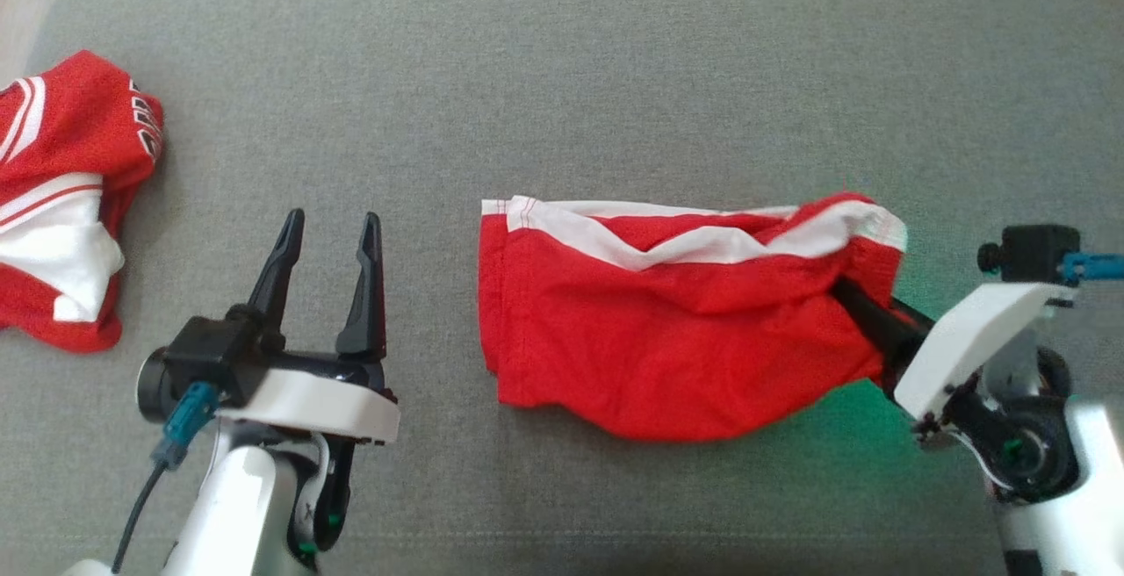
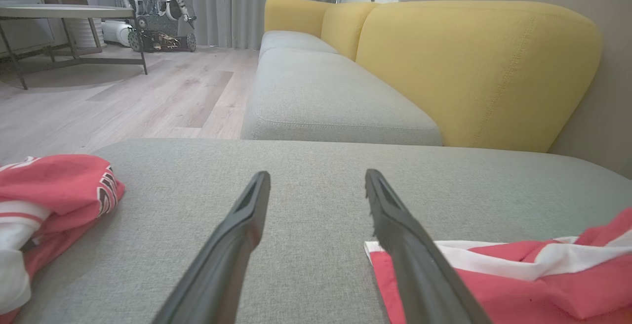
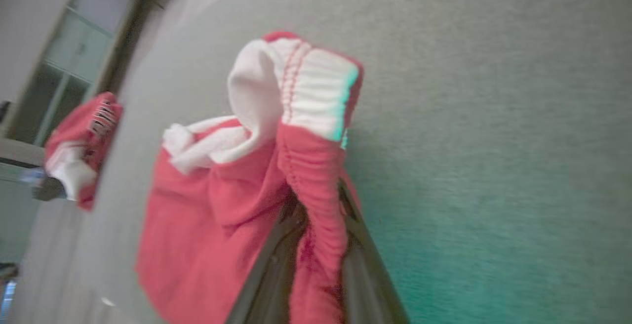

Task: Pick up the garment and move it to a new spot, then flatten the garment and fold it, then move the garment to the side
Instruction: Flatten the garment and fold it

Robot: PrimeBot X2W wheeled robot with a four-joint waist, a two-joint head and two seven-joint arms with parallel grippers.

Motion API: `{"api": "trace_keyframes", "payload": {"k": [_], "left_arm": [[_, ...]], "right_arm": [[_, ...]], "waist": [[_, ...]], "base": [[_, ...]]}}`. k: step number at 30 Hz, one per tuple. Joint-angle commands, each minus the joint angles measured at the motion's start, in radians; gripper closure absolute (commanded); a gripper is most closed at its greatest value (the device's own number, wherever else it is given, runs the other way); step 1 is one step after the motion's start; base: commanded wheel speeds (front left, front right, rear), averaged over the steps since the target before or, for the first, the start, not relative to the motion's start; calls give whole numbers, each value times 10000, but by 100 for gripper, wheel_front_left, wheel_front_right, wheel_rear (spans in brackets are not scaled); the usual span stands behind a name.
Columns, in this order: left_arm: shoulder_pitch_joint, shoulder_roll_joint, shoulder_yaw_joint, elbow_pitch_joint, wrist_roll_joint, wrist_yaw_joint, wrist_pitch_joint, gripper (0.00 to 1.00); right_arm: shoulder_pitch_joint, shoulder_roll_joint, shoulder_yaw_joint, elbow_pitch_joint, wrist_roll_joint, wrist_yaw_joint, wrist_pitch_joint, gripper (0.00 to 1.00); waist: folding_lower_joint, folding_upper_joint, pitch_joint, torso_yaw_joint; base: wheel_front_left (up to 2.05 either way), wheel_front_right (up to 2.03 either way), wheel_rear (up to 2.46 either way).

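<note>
On grey upholstery (image 1: 615, 58) beside wood flooring (image 2: 163, 92), right fingers (image 3: 365, 274) pinch the garment (image 1: 667, 339); left fingers (image 2: 237, 235) gape.

place: living room | cues: yellow sofa (image 2: 474, 67), wood floor (image 2: 148, 97), grey curtains (image 2: 256, 3)

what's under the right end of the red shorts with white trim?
Under the red shorts, the right gripper is shut on gathered cloth, over the grey fabric cushion. One fingertip is covered.
</note>
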Motion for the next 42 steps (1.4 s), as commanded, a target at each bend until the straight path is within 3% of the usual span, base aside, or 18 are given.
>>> {"api": "trace_keyframes", "payload": {"k": [1,5,12,21,27,29,30,36,42], "left_arm": [[-243,67,326,-279,128,-35,-122,0],[-302,19,271,-222,168,-120,-122,0],[-315,-46,255,-152,211,-171,-122,0],[-399,-178,168,-30,254,-282,-122,0],[-451,-283,142,-25,295,-308,-122,0],[-479,-311,162,-38,303,-310,-122,0],[-489,-322,182,-43,307,-309,-122,0],[-510,-356,311,-33,359,-327,-122,0],[-481,-369,396,-28,471,-342,-122,0]], "right_arm": [[-101,152,-6,-719,693,-9,493,100],[-178,802,-219,-1224,2167,-9,1396,100],[-436,1467,300,-948,3691,-9,1883,100],[-1435,1562,2356,910,4335,-9,272,100],[-2367,1564,3416,2172,3911,-9,-1390,100],[-2598,1564,3660,2524,3760,-9,-1786,60],[-2705,1564,3777,2653,3674,-9,-1963,2],[-3013,1550,4311,2697,3543,-9,-2905,0],[-2949,949,4478,1373,3462,-9,-4570,0]], "waist": [[0,0,-31,22],[0,0,-72,171],[0,0,-97,506],[0,0,33,1072],[0,0,197,1256],[0,0,256,1268],[0,0,281,1261],[0,0,342,1101],[0,0,292,783]], "base": [[0,0,0],[0,0,0],[0,0,0],[0,0,0],[0,0,0],[0,0,0],[0,0,0],[0,0,0],[0,0,0]]}}
